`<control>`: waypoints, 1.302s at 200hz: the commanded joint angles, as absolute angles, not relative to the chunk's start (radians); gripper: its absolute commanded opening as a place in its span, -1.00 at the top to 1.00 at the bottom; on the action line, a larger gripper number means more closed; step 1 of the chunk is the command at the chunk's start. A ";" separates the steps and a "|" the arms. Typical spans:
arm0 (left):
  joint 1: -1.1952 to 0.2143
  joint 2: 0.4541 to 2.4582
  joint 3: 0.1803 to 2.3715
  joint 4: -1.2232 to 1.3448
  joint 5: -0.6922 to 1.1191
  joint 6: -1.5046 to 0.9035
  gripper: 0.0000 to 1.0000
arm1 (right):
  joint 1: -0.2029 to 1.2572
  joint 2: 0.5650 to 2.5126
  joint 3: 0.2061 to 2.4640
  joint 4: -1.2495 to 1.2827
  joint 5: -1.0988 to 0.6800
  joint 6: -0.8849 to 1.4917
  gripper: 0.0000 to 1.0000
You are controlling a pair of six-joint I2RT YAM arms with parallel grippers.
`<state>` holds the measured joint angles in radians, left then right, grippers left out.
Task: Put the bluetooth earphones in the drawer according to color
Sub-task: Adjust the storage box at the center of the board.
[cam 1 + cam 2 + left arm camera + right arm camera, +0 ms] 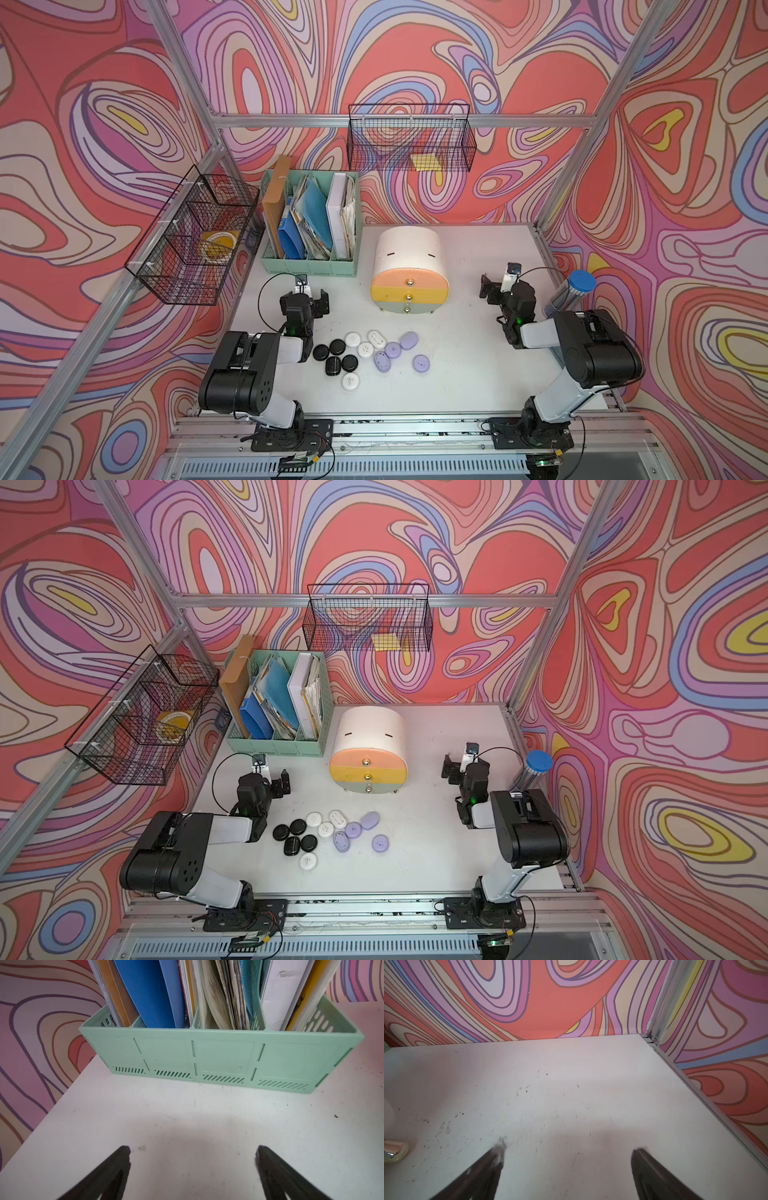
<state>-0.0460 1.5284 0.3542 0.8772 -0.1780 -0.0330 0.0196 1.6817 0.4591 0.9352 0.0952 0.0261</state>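
The bluetooth earphones lie in a loose cluster on the white table in both top views. There are several black ones on the left, several white ones in the middle and several lilac ones on the right. Behind them stands the drawer, a white barrel-topped chest whose peach, yellow and grey-green fronts are all pushed in. My left gripper hovers open and empty behind the black cases, facing the file holder. To the right of the chest, my right gripper is open over bare table.
A mint-green file holder full of folders stands at the back left. Black wire baskets hang on the left wall and the back wall. A blue-capped tube leans at the table's right edge.
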 commanded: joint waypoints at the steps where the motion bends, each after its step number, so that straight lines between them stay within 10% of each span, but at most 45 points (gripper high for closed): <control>1: -0.040 1.539 0.369 0.902 -0.170 -0.022 -0.98 | 0.014 1.697 0.470 0.948 0.087 0.021 -0.96; 260: -0.049 1.404 0.304 0.902 -0.228 -0.037 -0.98 | 0.014 1.579 0.464 0.853 0.028 -0.002 -0.96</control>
